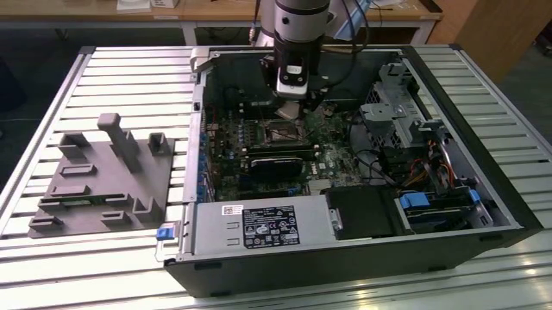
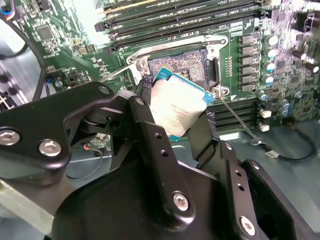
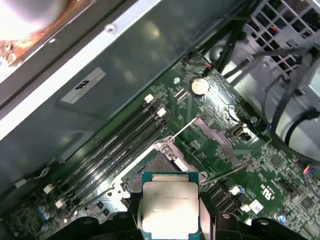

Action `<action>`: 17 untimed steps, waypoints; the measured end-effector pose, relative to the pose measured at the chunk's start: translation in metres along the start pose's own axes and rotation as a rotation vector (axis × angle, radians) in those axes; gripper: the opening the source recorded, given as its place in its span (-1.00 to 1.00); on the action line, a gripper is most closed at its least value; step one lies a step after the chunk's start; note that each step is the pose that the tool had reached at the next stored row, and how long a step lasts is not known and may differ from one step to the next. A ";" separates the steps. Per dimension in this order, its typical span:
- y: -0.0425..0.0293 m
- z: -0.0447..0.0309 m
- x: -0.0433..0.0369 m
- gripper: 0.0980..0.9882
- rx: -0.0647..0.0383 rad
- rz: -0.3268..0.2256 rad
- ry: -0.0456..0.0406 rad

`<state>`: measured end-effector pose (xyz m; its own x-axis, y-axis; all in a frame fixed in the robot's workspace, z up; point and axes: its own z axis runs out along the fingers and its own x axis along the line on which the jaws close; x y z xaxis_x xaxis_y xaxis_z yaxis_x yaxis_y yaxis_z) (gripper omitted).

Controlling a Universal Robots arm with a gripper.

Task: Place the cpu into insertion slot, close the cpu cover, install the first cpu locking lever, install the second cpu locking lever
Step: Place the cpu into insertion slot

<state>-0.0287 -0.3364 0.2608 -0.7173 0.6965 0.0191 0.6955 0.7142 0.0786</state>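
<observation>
Currently the gripper (image 2: pixel 176 114) is clamping the cpu (image 2: pixel 177 105) by two opposite edges, with its black fingers (image 2: pixel 150 130) closed in only as far as the chip's width. It is holding the chip tilted, silver-tan top facing the wrist cameras, just above the insertion slot (image 2: pixel 181 65) and apparently clear of it. In the second wrist view one corner of the chip is overlapping the near edge of the slot's dark centre, which is lying uncovered inside its silvery rim. One locking lever (image 2: pixel 117 73), a thin wire, is angling away from one corner of the slot, and the other locking lever (image 2: pixel 240 120) is reaching out from the opposite corner over the green motherboard (image 2: pixel 65 30). In the first wrist view the cpu (image 3: pixel 170 205) is sitting between the fingers, with the open slot (image 3: pixel 155 167) just beyond it. What looks like the cpu cover (image 3: pixel 222 150) is standing swung back at the slot's side, next to the long black memory slots (image 3: pixel 115 145). In the exterior view the arm is reaching straight down into the open computer case (image 1: pixel 483 194), with the gripper (image 1: pixel 293 110) hanging just over the slot (image 1: pixel 280 132). The black graphics card (image 1: pixel 280 161) is lying nearer the camera, and a grey parts fixture (image 1: pixel 103 181) is resting on the slatted worktop (image 1: pixel 129 71) at the exterior view's left.
</observation>
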 end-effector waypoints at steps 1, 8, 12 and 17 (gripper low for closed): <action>0.0000 0.0000 0.0000 -0.01 0.000 0.013 -0.0010; 0.0000 0.0004 0.0000 -0.01 -0.002 0.097 -0.0077; 0.0000 0.0007 0.0000 -0.01 -0.003 0.152 -0.0120; -0.0001 0.0010 0.0000 -0.01 -0.004 0.218 -0.0172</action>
<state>-0.0287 -0.3364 0.2597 -0.5490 0.8356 0.0191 0.8340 0.5461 0.0786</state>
